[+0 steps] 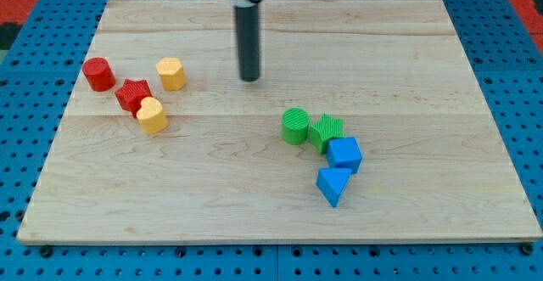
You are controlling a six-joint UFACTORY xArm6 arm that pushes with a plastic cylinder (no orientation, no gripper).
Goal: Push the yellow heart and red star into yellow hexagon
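The yellow hexagon [171, 73] sits at the view's upper left on the wooden board [254, 188]. The red star [133, 94] lies just below and left of it, a small gap apart. The yellow heart [153, 115] touches the red star's lower right side. My tip [249, 78] stands near the top centre of the board, well to the right of the yellow hexagon and touching no block.
A red cylinder [99, 74] sits left of the red star. At the view's right of centre a green cylinder [296, 126], a green star [326, 132], a blue cube [344, 154] and a blue triangle [333, 185] cluster together.
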